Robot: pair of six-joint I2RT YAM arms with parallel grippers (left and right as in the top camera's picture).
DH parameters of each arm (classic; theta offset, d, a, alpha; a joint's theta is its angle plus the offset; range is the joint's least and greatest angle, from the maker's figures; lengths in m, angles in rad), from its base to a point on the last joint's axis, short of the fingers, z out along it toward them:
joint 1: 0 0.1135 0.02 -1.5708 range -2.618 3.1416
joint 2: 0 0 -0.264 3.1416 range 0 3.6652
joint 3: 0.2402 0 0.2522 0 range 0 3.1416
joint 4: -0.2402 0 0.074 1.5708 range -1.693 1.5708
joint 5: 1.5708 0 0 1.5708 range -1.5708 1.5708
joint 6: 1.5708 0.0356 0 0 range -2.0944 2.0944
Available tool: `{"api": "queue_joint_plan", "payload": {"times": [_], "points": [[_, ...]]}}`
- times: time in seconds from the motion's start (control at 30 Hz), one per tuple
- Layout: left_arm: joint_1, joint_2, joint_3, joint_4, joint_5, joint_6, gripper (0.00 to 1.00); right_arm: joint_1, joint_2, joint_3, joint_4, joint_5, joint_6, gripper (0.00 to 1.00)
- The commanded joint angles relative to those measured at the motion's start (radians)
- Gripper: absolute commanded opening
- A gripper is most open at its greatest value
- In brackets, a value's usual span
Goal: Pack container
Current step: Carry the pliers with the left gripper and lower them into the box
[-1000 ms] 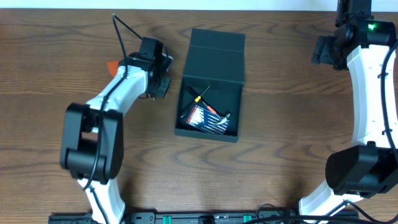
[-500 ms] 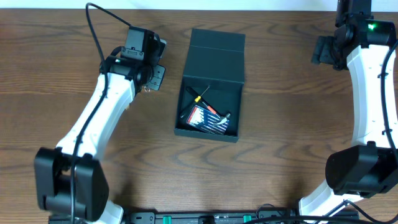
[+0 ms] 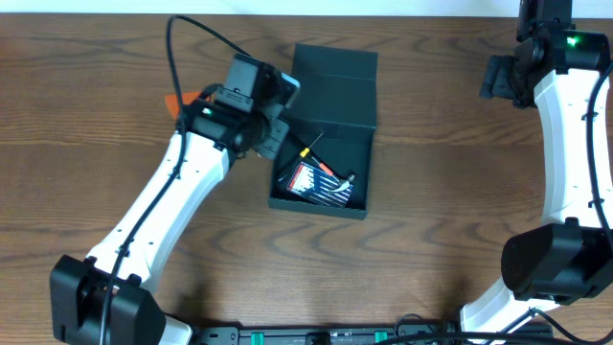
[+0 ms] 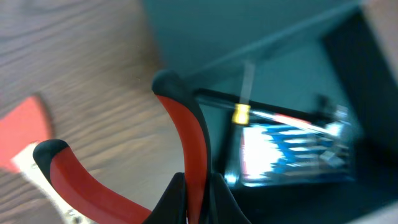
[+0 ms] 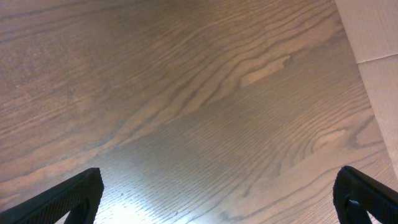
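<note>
The container [image 3: 330, 105], a dark teal box, lies open at table centre with its flap lid folded back. Inside it are a slim screwdriver with a yellow collar [image 4: 241, 113] and a red-and-white card of bits [image 3: 321, 182]. My left gripper [image 3: 271, 123] hangs over the container's left wall. In the left wrist view my left gripper [image 4: 198, 182] is shut on one red handle of a pair of pliers [image 4: 186, 127]; the other handle curves off to the left. My right gripper [image 3: 500, 77] stays at the far right, and in its wrist view my right gripper [image 5: 224, 199] is open over bare wood.
A small orange-red tool [image 3: 173, 101] lies on the wooden table [image 3: 431, 211] left of the container, and it shows again at the left edge of the left wrist view [image 4: 25, 127]. A black cable loops above the left arm.
My left arm has swung right from the table's left side to the container's left wall, carrying the pliers. The right arm has not moved.
</note>
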Motion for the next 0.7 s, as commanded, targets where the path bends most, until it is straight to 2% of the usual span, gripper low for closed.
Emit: {"api": "queue_joint_plan", "payload": {"times": [0.0, 0.4, 0.67], "points": [[-0.042, -0.020, 0.012, -0.009, 0.056, 0.007, 0.06, -0.002, -0.005, 0.014, -0.001, 0.013, 0.007, 0.99], [-0.184, -0.017, 0.011, -0.023, 0.056, 0.006, 0.06, -0.002, -0.005, 0.014, -0.001, 0.013, 0.007, 0.99], [-0.246, 0.063, 0.011, -0.022, 0.056, 0.006, 0.06, -0.002, -0.005, 0.014, -0.001, 0.013, 0.007, 0.99]]}}
